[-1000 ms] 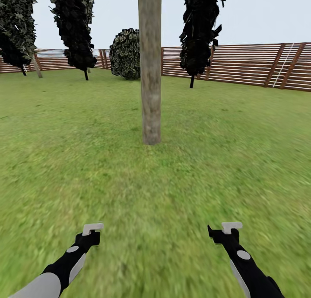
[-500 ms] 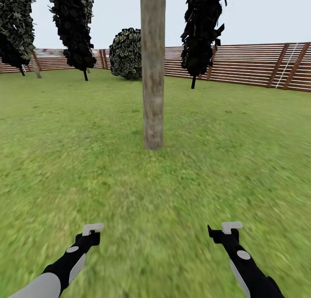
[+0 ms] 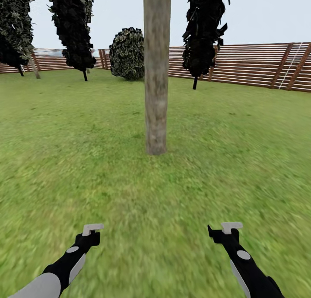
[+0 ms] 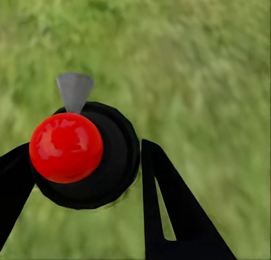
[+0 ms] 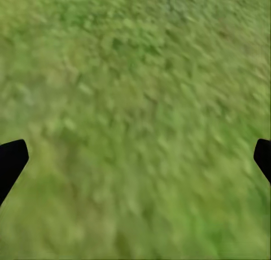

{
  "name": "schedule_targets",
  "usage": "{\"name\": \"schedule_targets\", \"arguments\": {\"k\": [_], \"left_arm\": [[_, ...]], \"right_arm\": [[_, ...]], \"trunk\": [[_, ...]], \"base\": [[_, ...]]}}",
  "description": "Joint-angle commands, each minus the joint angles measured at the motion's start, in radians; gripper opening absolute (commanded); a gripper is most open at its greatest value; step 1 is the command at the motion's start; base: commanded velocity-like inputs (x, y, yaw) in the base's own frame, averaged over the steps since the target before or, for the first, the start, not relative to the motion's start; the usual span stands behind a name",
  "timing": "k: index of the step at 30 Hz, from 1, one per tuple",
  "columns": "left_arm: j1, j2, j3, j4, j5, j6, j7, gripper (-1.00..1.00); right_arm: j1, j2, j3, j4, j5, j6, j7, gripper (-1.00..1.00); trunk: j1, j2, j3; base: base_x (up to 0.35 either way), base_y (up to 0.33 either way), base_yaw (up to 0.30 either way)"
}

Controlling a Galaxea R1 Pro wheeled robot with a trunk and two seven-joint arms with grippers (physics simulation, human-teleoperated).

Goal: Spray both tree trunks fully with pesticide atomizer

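In the left wrist view the pesticide atomizer (image 4: 113,158), black with a red spot and a grey nozzle, sits between the black fingers of my left gripper (image 4: 84,178), which is shut on it. In the head view my left gripper (image 3: 92,229) hangs low over the grass floor (image 3: 155,203). My right gripper (image 3: 231,227) is also low over the grass; its wrist view shows it open (image 5: 135,158) with nothing between the fingers. An upright pale tree trunk (image 3: 156,73) stands straight ahead, some way beyond both grippers. A leaning pale trunk (image 3: 34,67) shows far off at the left.
A brown slatted fence (image 3: 242,64) closes the back of the lawn. A round dark bush (image 3: 126,53) and slim dark conifers (image 3: 73,25) (image 3: 203,30) stand before it. Open grass lies on both sides of the near trunk.
The whole view has moved forward: the near trunk looks bigger and its foot sits lower and a little to the right. Both arms keep their pose.
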Motion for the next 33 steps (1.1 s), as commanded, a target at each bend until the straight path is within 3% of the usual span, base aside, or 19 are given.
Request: {"name": "schedule_targets", "arguments": {"k": [1,33], "left_arm": [[0.000,0.000,0.000,0.000,0.000,0.000,0.000,-1.00],[0.000,0.000,0.001,-0.001,0.000,0.000,0.000,-1.00]], "right_arm": [[0.000,0.000,0.000,0.000,0.000,0.000,0.000,1.00],[0.000,0.000,-0.001,0.000,-0.002,0.000,0.000,1.00]], "trunk": [[0.000,0.000,0.000],[0.000,0.000,0.004]], "base": [[0.338,0.100,0.000],[0.338,0.014,-0.051]]}}
